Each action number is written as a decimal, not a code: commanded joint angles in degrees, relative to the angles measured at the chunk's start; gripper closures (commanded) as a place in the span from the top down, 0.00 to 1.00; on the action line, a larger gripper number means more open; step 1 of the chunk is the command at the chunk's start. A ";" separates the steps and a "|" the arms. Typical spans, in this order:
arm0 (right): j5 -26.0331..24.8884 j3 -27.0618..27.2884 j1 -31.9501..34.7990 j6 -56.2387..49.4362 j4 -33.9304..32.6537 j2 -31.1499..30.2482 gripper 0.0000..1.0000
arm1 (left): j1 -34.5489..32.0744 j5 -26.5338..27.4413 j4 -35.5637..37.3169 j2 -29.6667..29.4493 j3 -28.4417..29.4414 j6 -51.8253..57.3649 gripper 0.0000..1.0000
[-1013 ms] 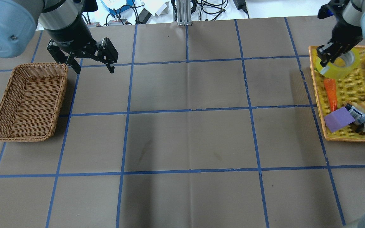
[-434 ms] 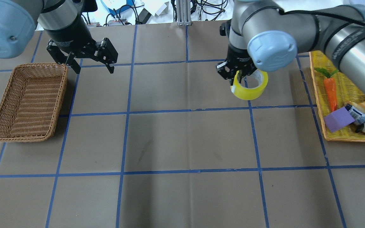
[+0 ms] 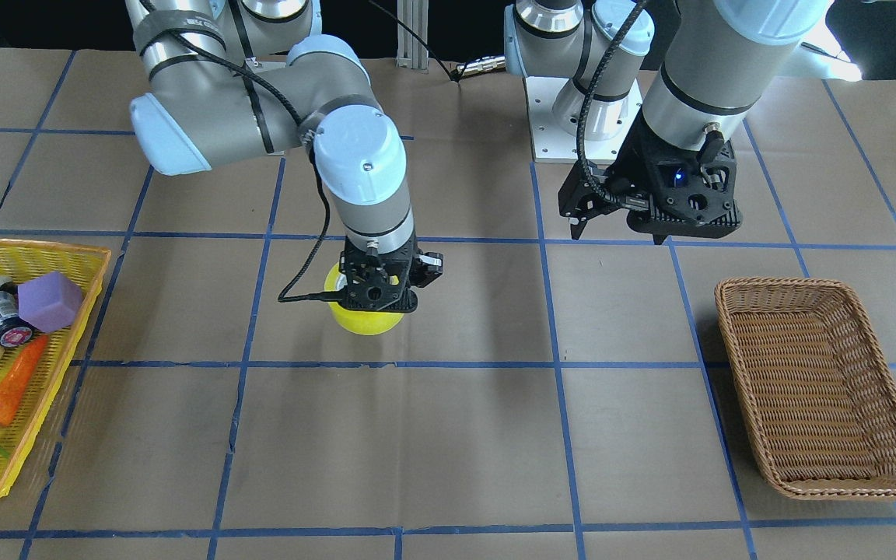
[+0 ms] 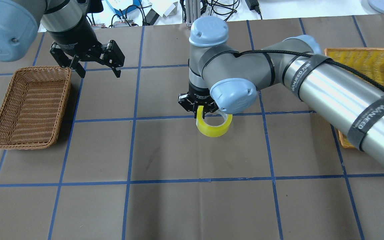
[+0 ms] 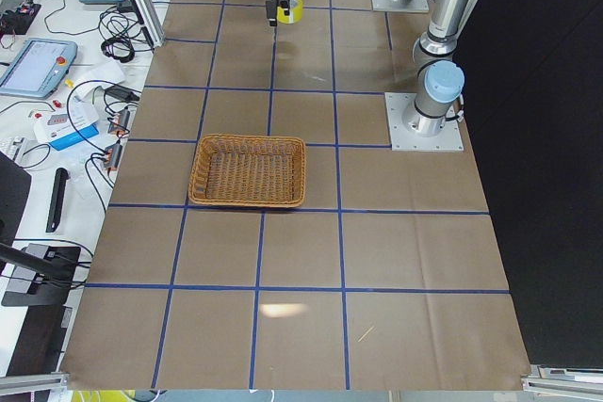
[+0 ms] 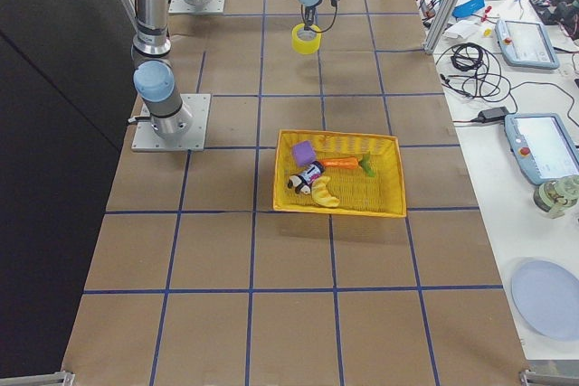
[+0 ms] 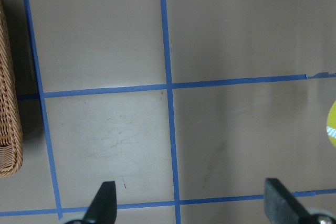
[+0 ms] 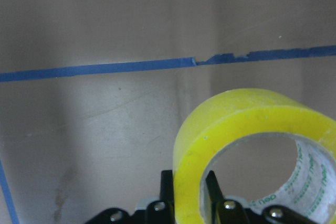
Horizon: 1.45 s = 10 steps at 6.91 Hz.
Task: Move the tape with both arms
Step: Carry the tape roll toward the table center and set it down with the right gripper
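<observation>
The yellow tape roll hangs from my right gripper, which is shut on the roll's wall with one finger inside the core and one outside. It is low over the middle of the table. The roll also shows in the front view under my right gripper, and in the right wrist view. My left gripper is open and empty, held above the table beside the wicker basket. A sliver of the tape shows at the right edge of the left wrist view.
The brown wicker basket stands empty on my left side. A yellow tray on my right side holds a carrot, a purple block and other small items. My right arm stretches across the table's right half.
My right arm has carried the tape out of the yellow tray and leftward to the table's middle. My left arm has not moved.
</observation>
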 commanded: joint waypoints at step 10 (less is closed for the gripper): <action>-7.21 -9.36 -15.56 -19.30 11.91 -11.89 1.00 | -16.31 -4.74 43.19 -17.20 -21.28 -12.53 1.00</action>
